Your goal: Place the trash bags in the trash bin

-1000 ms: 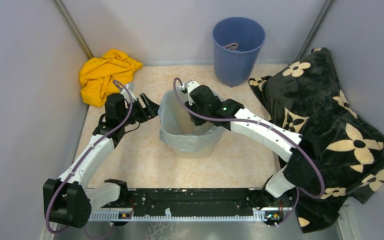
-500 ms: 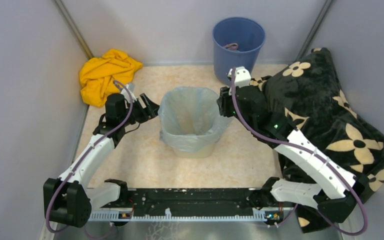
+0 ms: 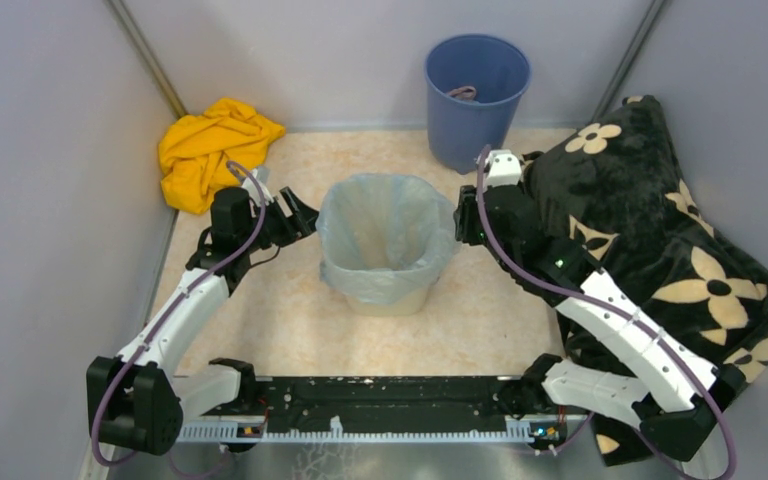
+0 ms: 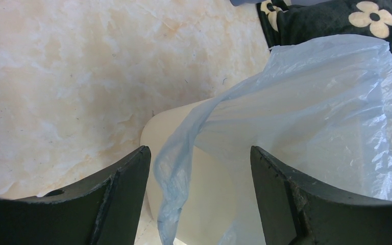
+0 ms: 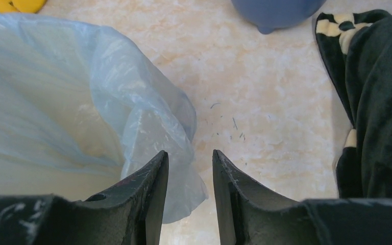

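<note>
Lining the trash bin, the trash bag sat inside it, its pale-blue rim folded out over the bin's edge and hanging lowest on the side facing the arm bases. Your left hand hovered just left of the bin, jaws wide and gripping nothing, with a loose fold of the bag's overhang in front of them. Your right hand sat just right of the bin, jaws narrowly parted and empty, the bag's edge beside one finger. The bin stood on the marbled desk. Behind the bin stood a blue bucket, behind and left lay a yellow cloth, and right of it a flowered black blanket.
</note>
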`<move>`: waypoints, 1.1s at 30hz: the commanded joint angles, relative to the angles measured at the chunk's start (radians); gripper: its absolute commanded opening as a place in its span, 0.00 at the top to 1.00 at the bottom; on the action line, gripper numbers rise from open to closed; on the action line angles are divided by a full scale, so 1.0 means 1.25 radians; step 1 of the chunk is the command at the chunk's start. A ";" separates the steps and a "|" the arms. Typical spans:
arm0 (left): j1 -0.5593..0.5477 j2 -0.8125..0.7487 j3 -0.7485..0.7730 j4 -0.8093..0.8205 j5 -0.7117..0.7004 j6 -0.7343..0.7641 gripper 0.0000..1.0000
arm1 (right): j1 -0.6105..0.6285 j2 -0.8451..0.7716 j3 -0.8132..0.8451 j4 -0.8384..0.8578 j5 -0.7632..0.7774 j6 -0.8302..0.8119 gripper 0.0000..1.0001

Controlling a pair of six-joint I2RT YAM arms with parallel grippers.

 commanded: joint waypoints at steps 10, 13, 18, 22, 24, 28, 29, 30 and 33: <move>0.002 -0.011 0.009 0.014 0.005 0.004 0.23 | -0.019 0.061 -0.060 0.063 -0.043 0.045 0.95; 0.002 -0.006 0.009 0.018 0.010 0.000 0.24 | -0.018 0.078 -0.068 0.082 -0.065 0.049 0.97; 0.002 -0.007 0.005 0.021 0.012 -0.003 0.24 | -0.018 0.094 -0.088 0.134 -0.131 0.051 0.98; 0.002 -0.007 -0.001 0.030 0.018 -0.008 0.24 | -0.018 0.090 -0.099 0.158 -0.148 0.049 0.99; 0.002 -0.007 -0.002 0.031 0.020 -0.009 0.24 | -0.018 0.079 -0.103 0.168 -0.150 0.043 0.99; 0.002 -0.005 -0.004 0.032 0.025 -0.014 0.24 | -0.018 0.073 -0.105 0.186 -0.182 0.034 0.98; 0.002 -0.004 -0.003 0.032 0.027 -0.015 0.24 | -0.018 0.078 -0.102 0.186 -0.191 0.032 0.97; 0.002 -0.004 -0.003 0.032 0.027 -0.015 0.25 | -0.018 0.083 -0.100 0.187 -0.196 0.029 0.97; 0.002 -0.007 -0.005 0.055 0.034 -0.018 0.25 | -0.018 0.097 -0.098 0.193 -0.217 0.021 0.96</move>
